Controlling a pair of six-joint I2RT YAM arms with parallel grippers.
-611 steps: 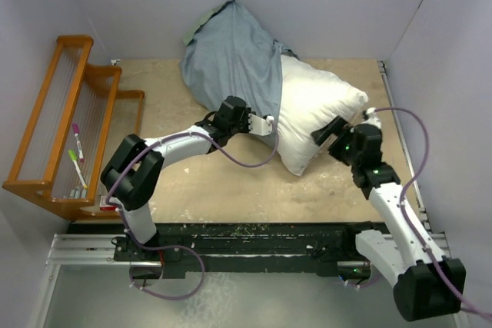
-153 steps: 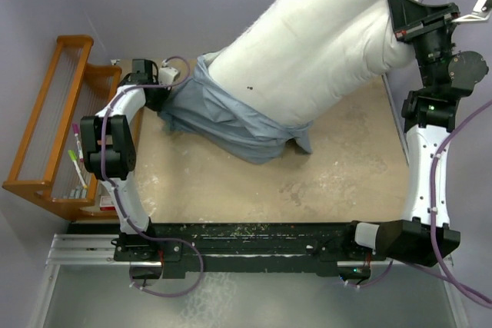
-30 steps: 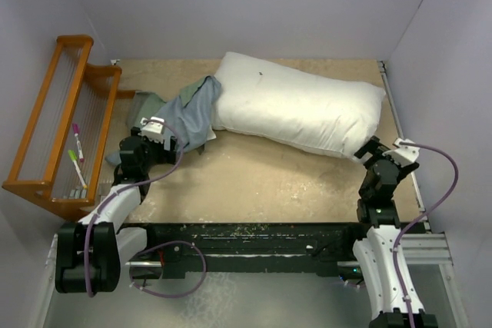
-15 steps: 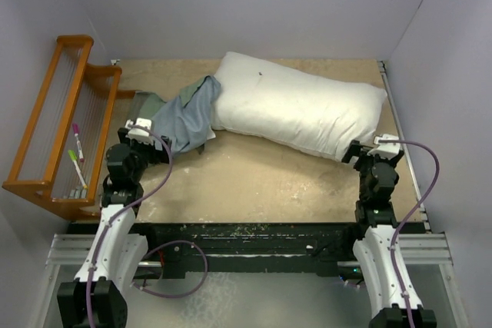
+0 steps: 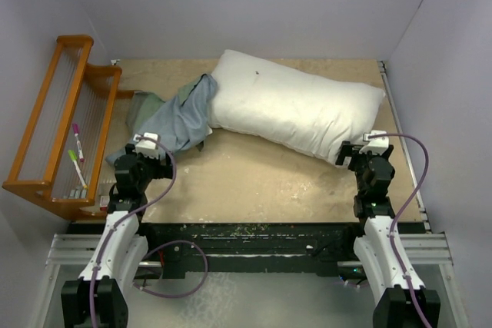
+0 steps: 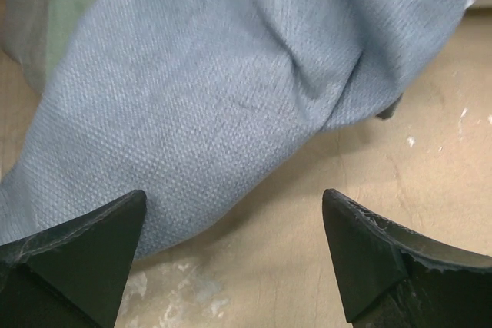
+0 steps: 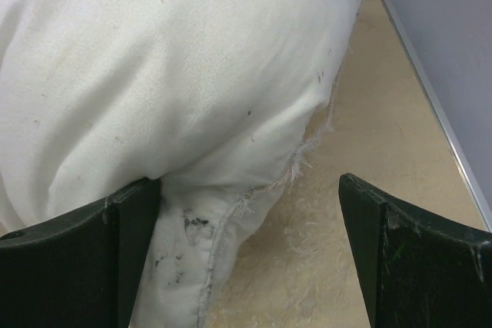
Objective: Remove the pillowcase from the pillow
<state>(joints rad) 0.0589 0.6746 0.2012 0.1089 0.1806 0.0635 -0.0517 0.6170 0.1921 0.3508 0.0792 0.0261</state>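
Two tools low at the near side of the table [image 5: 254, 182], one per side. Wide spread on left tool [image 6: 231, 224], nothing gripped; aimed at near edge of pillowcase [image 5: 178, 119], cloth fold just ahead of the fingertips and partly between them, not pinched. Same on right tool [image 7: 246, 190]: fully open, empty, pointed at near right corner of pillow [image 5: 296, 109]. Frayed, smudged seam close by one fingertip in right wrist view; cannot tell whether touching.

Pillow fully bare, off-white, plump, lying slantwise across far middle of table, left end farther back, right end nearer and close to right wall. Tiny dark speck [image 5: 256, 71] near its far left end.

Pillowcase off the pillow, crumpled in a heap on table at left, its right edge up against pillow's left end. Mostly pale grey-blue inner side up; sage-green patch showing at far left of heap.

Wooden rack [image 5: 54, 124] along left wall, near the heap, well apart from pillow. Two markers [image 5: 78, 132] on it, one pink, one green. Pale scuffs on table between pillow and arm bases.
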